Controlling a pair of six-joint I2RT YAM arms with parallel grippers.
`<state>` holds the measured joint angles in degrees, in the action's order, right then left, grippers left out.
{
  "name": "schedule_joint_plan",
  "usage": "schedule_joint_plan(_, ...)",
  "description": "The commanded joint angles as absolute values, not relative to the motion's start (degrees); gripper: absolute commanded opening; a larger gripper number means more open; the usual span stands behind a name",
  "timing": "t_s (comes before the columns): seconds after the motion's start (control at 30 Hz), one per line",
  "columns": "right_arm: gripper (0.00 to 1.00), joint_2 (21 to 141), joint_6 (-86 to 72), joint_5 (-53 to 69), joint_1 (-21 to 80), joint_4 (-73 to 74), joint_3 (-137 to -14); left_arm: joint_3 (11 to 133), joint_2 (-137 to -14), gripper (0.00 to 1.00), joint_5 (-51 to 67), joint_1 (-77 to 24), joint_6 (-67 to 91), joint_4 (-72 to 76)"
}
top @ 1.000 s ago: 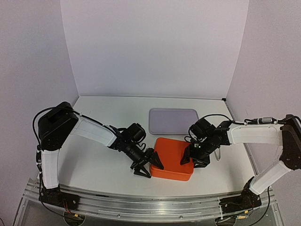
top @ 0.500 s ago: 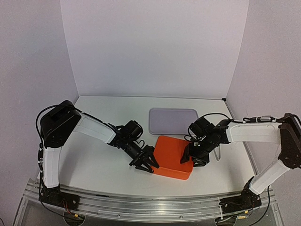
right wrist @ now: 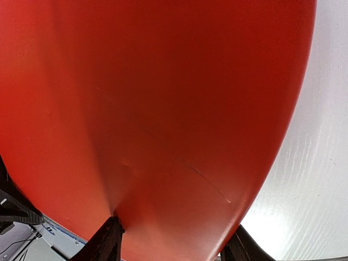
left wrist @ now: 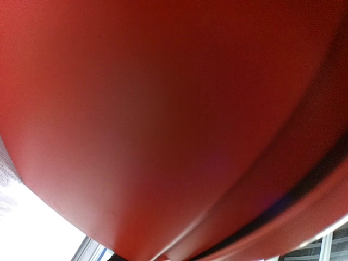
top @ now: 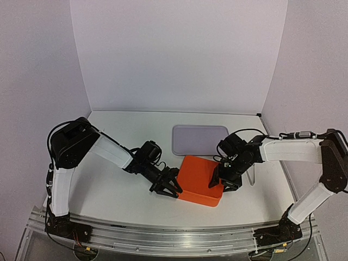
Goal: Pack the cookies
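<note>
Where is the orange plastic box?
In the top view, the orange plastic box is near the front middle of the white table, between the left gripper and the right gripper, just in front of the flat grey tray.

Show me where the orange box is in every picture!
Top view: orange box at the front middle of the white table.
Left wrist: it fills nearly everything.
Right wrist: it fills the left and middle.
Shared landmark: that white table, a bright patch beside the box.

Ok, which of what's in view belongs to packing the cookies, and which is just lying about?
Job: orange box, gripped by left tool and right tool; no cookies visible.
Lying about: flat lilac tray behind it, untouched, possibly its lid.
</note>
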<state>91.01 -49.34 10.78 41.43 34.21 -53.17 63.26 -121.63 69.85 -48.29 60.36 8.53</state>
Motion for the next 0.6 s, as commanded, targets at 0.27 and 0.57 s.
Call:
schedule_joint_plan(0.27, 0.71, 88.52, -41.85, -6.25, 42.94, 39.43, -55.51, 68.40, -118.06, 0.64, 42.91, -51.50, 47.99, -0.09)
schedule_joint_plan(0.57, 0.77, 88.03, -43.62, -5.64, 42.81, 39.69, -55.55, 69.48, -112.29, 1.00, 38.26, -51.33, 45.74, -4.58)
